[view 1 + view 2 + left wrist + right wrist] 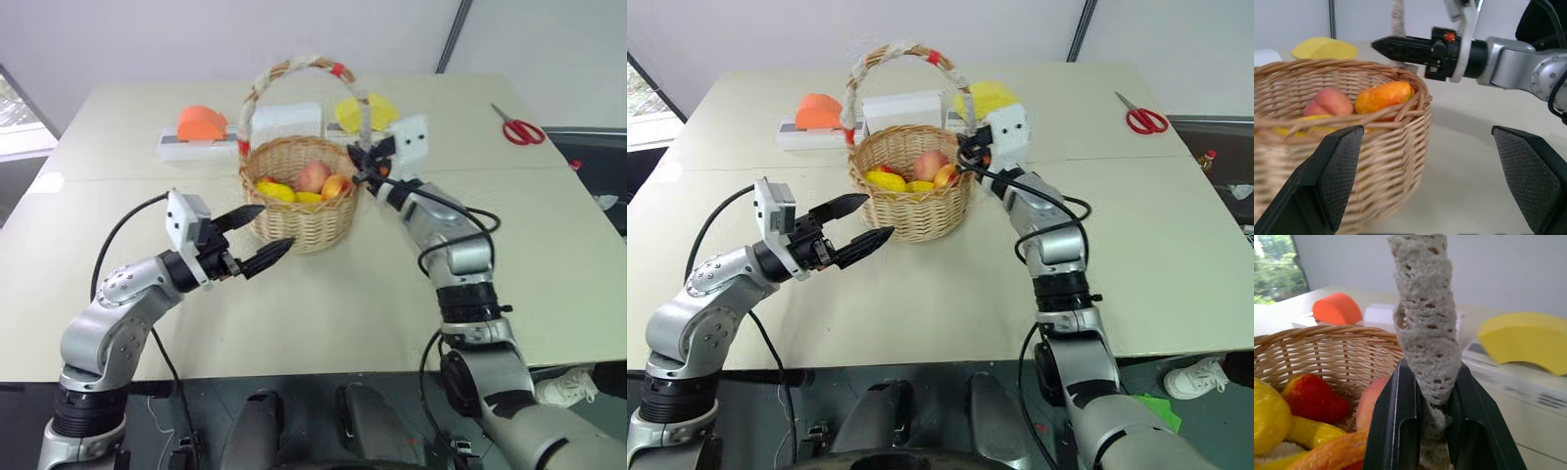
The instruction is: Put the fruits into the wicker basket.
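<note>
The wicker basket (294, 220) stands mid-table with a pink peach (313, 176), a red-and-yellow mango (336, 186) and a yellow lemon (276, 190) inside it. A red fruit (1315, 399) lies there too. My right gripper (361, 164) is at the basket's right rim, shut on the foot of the white-wrapped handle (1425, 308), which runs up between its fingers (1396, 421). My left gripper (263, 235) is open just in front of the basket's left side, with nothing between its fingertips (1337, 166).
Behind the basket are a white box (286, 120), an orange wedge (201, 123) and a yellow wedge (367, 113) on white blocks. Red scissors (519, 129) lie at the far right. The table's near edge runs below both arms.
</note>
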Available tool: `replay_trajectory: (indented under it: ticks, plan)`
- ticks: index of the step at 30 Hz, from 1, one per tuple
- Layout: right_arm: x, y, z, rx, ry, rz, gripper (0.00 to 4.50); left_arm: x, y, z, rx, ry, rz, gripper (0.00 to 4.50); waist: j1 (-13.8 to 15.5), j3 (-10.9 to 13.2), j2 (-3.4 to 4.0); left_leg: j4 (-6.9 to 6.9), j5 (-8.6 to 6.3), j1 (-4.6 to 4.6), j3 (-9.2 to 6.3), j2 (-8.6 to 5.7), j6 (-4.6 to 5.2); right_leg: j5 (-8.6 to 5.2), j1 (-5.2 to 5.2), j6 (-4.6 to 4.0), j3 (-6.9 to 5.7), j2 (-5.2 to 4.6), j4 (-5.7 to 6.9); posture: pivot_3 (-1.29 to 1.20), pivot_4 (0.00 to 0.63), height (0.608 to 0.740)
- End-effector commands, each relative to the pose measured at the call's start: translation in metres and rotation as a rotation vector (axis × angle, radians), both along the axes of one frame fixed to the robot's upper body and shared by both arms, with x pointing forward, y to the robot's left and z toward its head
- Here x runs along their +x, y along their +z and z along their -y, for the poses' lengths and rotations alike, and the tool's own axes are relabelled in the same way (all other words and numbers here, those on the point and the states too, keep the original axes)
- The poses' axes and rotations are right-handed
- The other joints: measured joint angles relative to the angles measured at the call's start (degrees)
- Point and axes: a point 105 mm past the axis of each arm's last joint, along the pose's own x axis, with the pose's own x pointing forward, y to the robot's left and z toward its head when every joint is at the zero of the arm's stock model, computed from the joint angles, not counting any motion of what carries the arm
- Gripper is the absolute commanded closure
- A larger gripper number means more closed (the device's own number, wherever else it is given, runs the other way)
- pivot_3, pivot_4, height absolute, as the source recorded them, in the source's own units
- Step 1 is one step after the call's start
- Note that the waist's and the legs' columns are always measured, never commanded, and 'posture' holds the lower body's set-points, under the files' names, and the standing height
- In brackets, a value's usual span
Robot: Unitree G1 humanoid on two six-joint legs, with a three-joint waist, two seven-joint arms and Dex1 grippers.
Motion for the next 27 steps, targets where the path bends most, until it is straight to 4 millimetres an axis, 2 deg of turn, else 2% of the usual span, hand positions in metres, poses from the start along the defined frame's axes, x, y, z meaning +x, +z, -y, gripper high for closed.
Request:
replay_trajectory:
  ticks: [1, 3, 4, 6, 10, 12, 17, 19, 21, 24, 27]
  plan:
    - [-0.017, 0.045, 0.046, 0.031, -0.140, 0.166, 4.38, -0.002, 0.010, 0.008, -0.006, -0.042, 0.053, 0.00, 0.32, 0.00, 0.00, 0.00, 0.00, -0.04, 0.00, -0.02, 0.00, 0.00, 0.00, 0.00, 0.00, -0.03, -0.04, 0.00, 0.150, 0.740]
    - [-0.023, 0.048, 0.079, 0.014, -0.251, 0.179, 4.38, 0.000, 0.010, 0.011, -0.006, -0.062, 0.051, 0.00, 0.35, 0.00, 0.00, 0.00, 0.00, -0.04, 0.04, -0.04, 0.00, 0.01, 0.00, 0.01, 0.01, -0.04, -0.09, 0.00, 0.150, 0.740]
    - [-0.027, 0.049, 0.106, 0.001, -0.342, 0.183, 4.38, 0.002, 0.010, 0.013, -0.006, -0.077, 0.049, 0.00, 0.50, 0.00, 0.00, 0.00, 0.00, -0.04, 0.05, -0.05, 0.00, 0.01, 0.00, 0.01, 0.01, -0.04, -0.09, 0.00, 0.150, 0.740]
    - [-0.033, 0.046, 0.143, -0.008, -0.474, 0.170, 4.38, 0.006, 0.009, 0.017, -0.003, -0.094, 0.048, 0.00, 0.92, 0.00, 0.00, -0.01, 0.00, -0.03, 0.05, -0.06, 0.00, 0.00, 0.01, 0.01, 0.00, 0.00, -0.12, 0.00, 0.150, 0.740]
    - [-0.035, 0.031, 0.182, 0.023, -0.634, 0.116, 4.38, 0.015, 0.009, 0.022, -0.005, -0.107, 0.054, 0.00, 0.46, 0.00, 0.00, -0.01, 0.00, 0.04, 0.19, -0.08, 0.01, 0.00, 0.01, 0.01, 0.07, 0.09, -0.12, 0.00, 0.150, 0.740]
    - [-0.034, 0.024, 0.189, 0.035, -0.662, 0.107, 4.38, 0.017, 0.010, 0.025, -0.006, -0.116, 0.059, 0.00, -0.12, 0.00, 0.00, -0.02, 0.00, 0.08, 0.25, -0.07, 0.01, 0.00, 0.03, 0.01, 0.08, 0.12, -0.08, 0.00, 0.150, 0.740]
    - [-0.040, 0.024, 0.195, 0.058, -0.688, 0.124, 1.94, 0.021, 0.008, 0.026, -0.004, -0.123, 0.060, 0.00, -0.54, 0.02, 0.07, -0.04, 0.00, 0.12, 0.32, -0.02, 0.02, 0.00, 0.01, 0.01, 0.15, 0.17, 0.00, 0.00, 0.150, 0.740]
    - [-0.048, 0.029, 0.204, 0.040, -0.732, 0.137, 0.84, 0.023, 0.007, 0.024, -0.001, -0.115, 0.057, 0.00, -0.33, 0.02, 0.07, -0.02, 0.00, 0.11, 0.31, -0.02, 0.02, 0.00, 0.02, 0.01, 0.13, 0.18, 0.00, 0.00, 0.150, 0.740]
    - [-0.057, 0.033, 0.210, 0.026, -0.759, 0.148, 0.02, 0.026, 0.005, 0.023, -0.004, -0.098, 0.052, 0.00, -0.12, 0.02, 0.07, -0.01, 0.00, 0.11, 0.29, -0.02, 0.02, 0.00, 0.04, 0.01, 0.13, 0.16, 0.00, 0.00, 0.150, 0.740]
    - [-0.076, 0.039, 0.217, 0.001, -0.759, 0.162, 0.02, 0.033, -0.001, 0.015, -0.018, -0.041, 0.029, 0.00, 0.26, 0.02, 0.06, -0.01, 0.00, 0.07, 0.25, -0.04, 0.02, -0.01, 0.05, 0.03, 0.13, 0.06, -0.02, 0.00, 0.150, 0.740]
    - [-0.096, 0.033, 0.213, -0.023, -0.665, 0.147, 0.02, 0.040, -0.014, 0.002, -0.003, 0.037, 0.000, 0.00, 0.77, 0.01, 0.07, -0.02, -0.01, 0.07, 0.18, -0.04, 0.05, -0.02, 0.08, 0.04, 0.13, 0.07, -0.08, 0.00, 0.150, 0.740]
